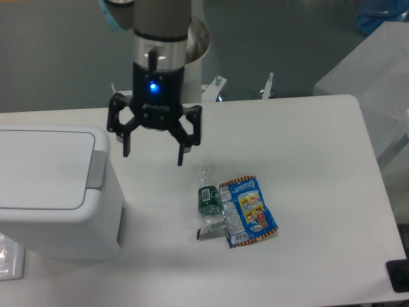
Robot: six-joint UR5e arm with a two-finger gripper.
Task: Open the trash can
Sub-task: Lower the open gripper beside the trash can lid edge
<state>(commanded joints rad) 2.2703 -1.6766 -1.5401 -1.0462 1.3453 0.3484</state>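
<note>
Fingers (181,155) apart above white table (307,160)

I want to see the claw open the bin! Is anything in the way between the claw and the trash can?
Nothing visible. The open gripper hangs just right of the trash can; the bottle and snack packet lie off to the other side.
</note>
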